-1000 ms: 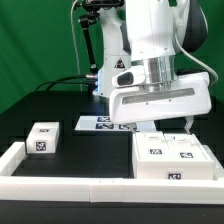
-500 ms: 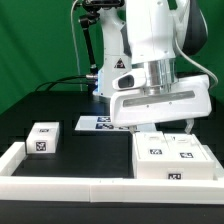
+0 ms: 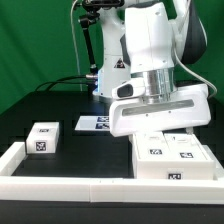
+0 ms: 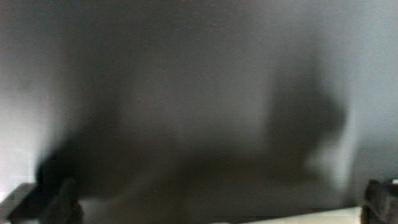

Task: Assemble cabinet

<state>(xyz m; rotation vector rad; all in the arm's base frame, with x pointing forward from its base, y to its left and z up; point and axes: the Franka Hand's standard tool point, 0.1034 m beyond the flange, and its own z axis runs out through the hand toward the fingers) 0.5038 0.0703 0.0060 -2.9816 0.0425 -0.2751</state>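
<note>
Exterior view's right is holding the cabinet body (image 3: 176, 160), in front of the gripper (image 4: 214, 200), whose jaws are standing wide apart. I am judging it stiff, light, slippery plastic; gripping across one edge is seeming best.

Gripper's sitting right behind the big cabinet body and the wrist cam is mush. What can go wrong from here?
1. The gripper is already down behind the cabinet body's back edge, fingertips hidden in the exterior view; an off-centre move could strike or shove it.
2. The wrist view is blurred, so alignment cannot be checked there.
3. The body lies close to the border rail; a push may jam it.
</note>
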